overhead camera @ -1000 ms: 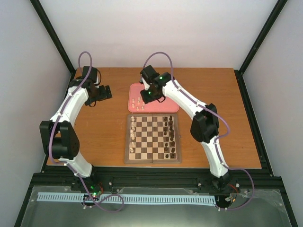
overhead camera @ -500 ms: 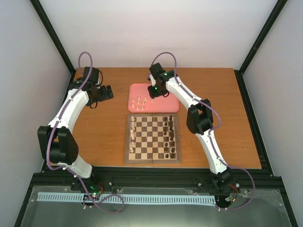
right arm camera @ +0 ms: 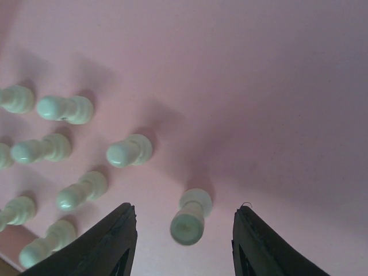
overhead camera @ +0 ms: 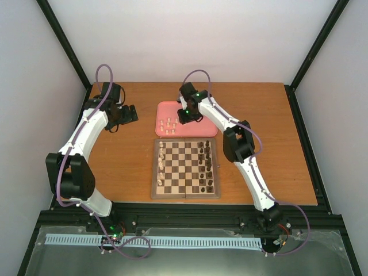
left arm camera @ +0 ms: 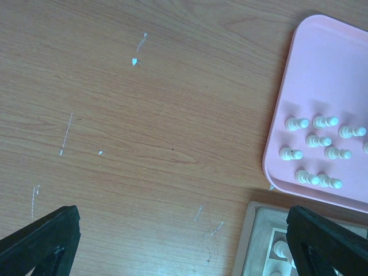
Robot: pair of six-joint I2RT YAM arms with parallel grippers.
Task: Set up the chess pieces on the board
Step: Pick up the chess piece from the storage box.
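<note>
On the table (overhead camera: 126, 149), far half: both arms stretched out away from their bases. The right arm (overhead camera: 230, 123) bends in over the pink tray (overhead camera: 204, 129). The left arm (overhead camera: 86, 129) is off to the tray's left, over bare wood.

The board (overhead camera: 184, 167) sits mid-table, just on the near side of the tray; can't tell if the edges touch. Dark pieces (overhead camera: 207, 164) fill two columns on its right side. Some cream chess pieces (overhead camera: 162, 158) run down its left edge, line incomplete. The other cream chess pieces are on the tray's left half in a loose cluster (left arm camera: 319, 141), apparently upright.

Right gripper (right arm camera: 185, 210): low over the tray, jaws partly apart, gripping nothing. One pawn (right arm camera: 190, 221) stands in the gap between the fingers, set slightly apart from the cluster to its left. There is clearance on both sides and no contact visible.

Left gripper (left arm camera: 181, 230): jaws spread wide with nothing between them, above bare wood. From its wrist view, the tray's edge and a corner of the board are off to the right.
</note>
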